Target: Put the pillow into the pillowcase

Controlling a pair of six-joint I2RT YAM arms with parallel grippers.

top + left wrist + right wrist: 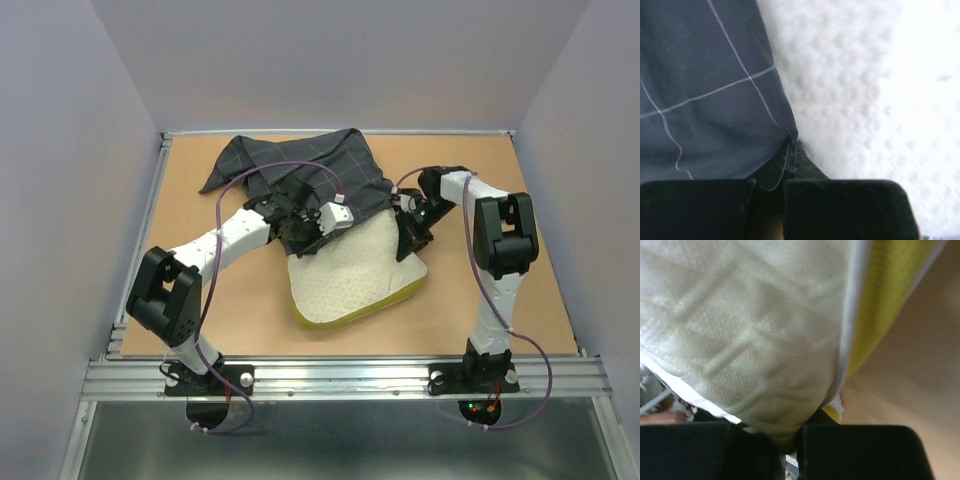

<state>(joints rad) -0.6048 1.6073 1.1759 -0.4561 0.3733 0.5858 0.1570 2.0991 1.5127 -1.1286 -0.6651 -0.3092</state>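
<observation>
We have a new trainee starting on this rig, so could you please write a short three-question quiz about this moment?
1. True or false: the pillow lies fully inside the pillowcase.
2. What does the left gripper pinch? A) the pillowcase's edge B) the pillow's yellow band C) nothing
3. Fill in: the right gripper is shut on the ____.

Key
1. False: its near part sticks out onto the table.
2. A
3. pillow
</observation>
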